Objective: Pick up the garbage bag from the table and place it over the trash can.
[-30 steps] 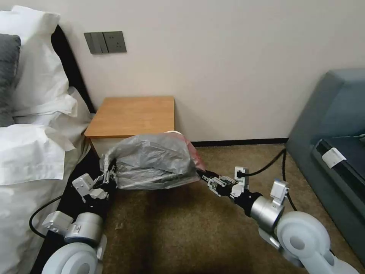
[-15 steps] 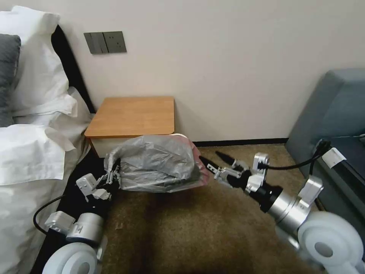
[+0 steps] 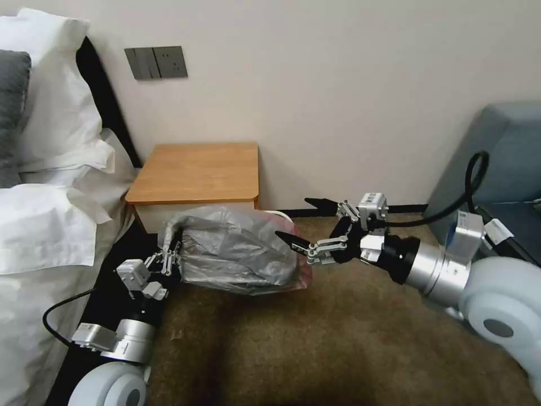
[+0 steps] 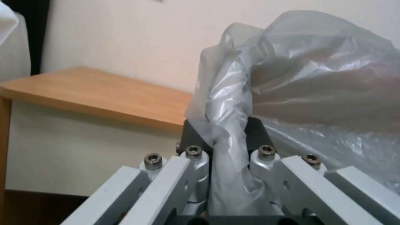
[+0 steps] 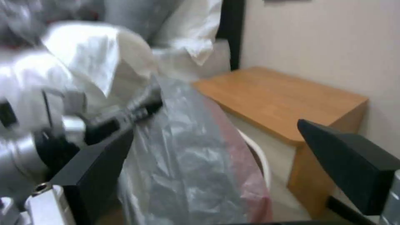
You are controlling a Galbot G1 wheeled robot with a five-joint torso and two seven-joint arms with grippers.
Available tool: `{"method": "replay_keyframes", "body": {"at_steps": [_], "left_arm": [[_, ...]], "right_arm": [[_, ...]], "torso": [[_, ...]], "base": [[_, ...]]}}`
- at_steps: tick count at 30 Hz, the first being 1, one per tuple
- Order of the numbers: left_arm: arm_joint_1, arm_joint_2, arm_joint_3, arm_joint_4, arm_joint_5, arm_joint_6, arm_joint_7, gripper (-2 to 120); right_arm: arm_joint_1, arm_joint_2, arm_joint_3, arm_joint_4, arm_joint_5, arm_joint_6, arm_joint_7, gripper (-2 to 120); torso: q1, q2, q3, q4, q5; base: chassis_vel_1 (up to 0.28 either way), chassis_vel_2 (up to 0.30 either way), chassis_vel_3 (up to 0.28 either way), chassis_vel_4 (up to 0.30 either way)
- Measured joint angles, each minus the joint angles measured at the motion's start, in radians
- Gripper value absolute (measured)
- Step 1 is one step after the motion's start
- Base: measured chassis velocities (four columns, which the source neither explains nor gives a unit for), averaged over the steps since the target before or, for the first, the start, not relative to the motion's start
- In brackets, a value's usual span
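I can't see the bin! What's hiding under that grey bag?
Under the garbage bag a bit of the trash can's cream rim peeks out; its body and inside are covered. The left gripper pinches the bag.

My head camera looks down from above at the table (image 3: 194, 172). My left wrist camera sits close behind the bag (image 4: 300, 81); my right wrist camera faces both from the opposite side.

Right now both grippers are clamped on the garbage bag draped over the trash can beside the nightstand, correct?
Not quite. The left gripper is shut on the garbage bag, but the head view shows the right gripper open, beside the bag.
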Motion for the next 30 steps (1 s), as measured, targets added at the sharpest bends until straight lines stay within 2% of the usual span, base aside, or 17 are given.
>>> {"method": "replay_keyframes", "body": {"at_steps": [3, 5, 6, 9, 13, 15, 19, 21, 23, 25, 27, 30], "left_arm": [[-0.001, -0.002, 0.01, -0.01, 0.025, 0.0, -0.015, 8], [-0.001, -0.002, 0.011, -0.011, 0.027, 0.0, -0.015, 8], [-0.001, -0.002, 0.016, -0.018, 0.039, 0.001, -0.018, 8], [0.001, -0.001, 0.019, -0.026, 0.058, 0.001, -0.018, 8], [0.005, -0.002, 0.02, -0.032, 0.065, 0.002, -0.016, 8], [0.01, -0.006, 0.021, -0.036, 0.069, 0.004, -0.011, 8], [0.015, -0.009, 0.023, -0.039, 0.075, 0.005, -0.006, 8], [0.019, -0.012, 0.025, -0.043, 0.081, 0.006, -0.002, 8], [0.019, -0.013, 0.026, -0.045, 0.082, 0.007, -0.001, 8], [0.022, -0.015, 0.029, -0.05, 0.086, 0.009, 0.001, 8], [0.023, -0.016, 0.029, -0.05, 0.087, 0.009, 0.001, 8], [0.026, -0.018, 0.029, -0.05, 0.091, 0.009, 0.004, 8]], "right_arm": [[0.007, 0.001, -0.051, 0.007, -0.095, 0.0, -0.015, 100], [0.008, 0.001, -0.054, 0.007, -0.097, 0.0, -0.015, 100], [0.019, 0.008, -0.099, 0.008, -0.147, 0.0, -0.012, 100], [0.042, 0.021, -0.151, -0.008, -0.221, 0.001, -0.002, 100], [0.052, 0.026, -0.169, -0.011, -0.266, 0.005, 0.012, 99], [0.054, 0.027, -0.174, -0.015, -0.345, 0.024, -0.003, 96], [0.056, 0.025, -0.184, -0.013, -0.386, 0.032, -0.016, 86], [0.067, 0.025, -0.2, -0.014, -0.403, 0.039, -0.022, 75], [0.071, 0.026, -0.204, -0.015, -0.407, 0.039, -0.022, 71], [0.077, 0.029, -0.215, -0.021, -0.418, 0.043, -0.021, 60], [0.077, 0.029, -0.215, -0.021, -0.419, 0.043, -0.02, 57], [0.068, 0.027, -0.21, -0.013, -0.42, 0.045, -0.014, 43]], "torso": [[0.0, 0.0, 0.0, -0.0002, 0.0001], [0.0, 0.0, 0.0, -0.0002, 0.0001], [0.0, 0.0, 0.0, -0.0001, 0.0], [0.0, 0.0, 0.0, -0.0001, 0.0003], [0.0, 0.0, 0.0, -0.0001, 0.0], [0.0, 0.0, 0.0, -0.0001, 0.0001], [0.0, 0.0, 0.0, -0.0002, 0.0001], [0.0, 0.0, 0.0, -0.0001, 0.0], [0.0, 0.0, 0.0, -0.0001, 0.0], [0.0, 0.0, 0.0, -0.0001, 0.0], [0.0, 0.0, 0.0, -0.0001, 0.0001], [0.0, 0.0, 0.0, 0.0, 0.0]], "base": [[0.0, 0.0, 0.0, 0.0], [0.0, 0.0, 0.0, 0.0], [0.0, 0.0, 0.0, 0.0], [0.0, 0.0, 0.0, 0.0], [0.0, 0.0, 0.0, 0.0], [0.0, 0.0, 0.0, 0.0], [0.0, 0.0, 0.0, 0.0], [0.0, 0.0, 0.0, 0.0], [0.0, 0.0, 0.0, 0.0], [0.0, 0.0, 0.0, 0.0], [0.0, 0.0, 0.0, 0.0], [0.0, 0.0, 0.0, 0.0]]}}
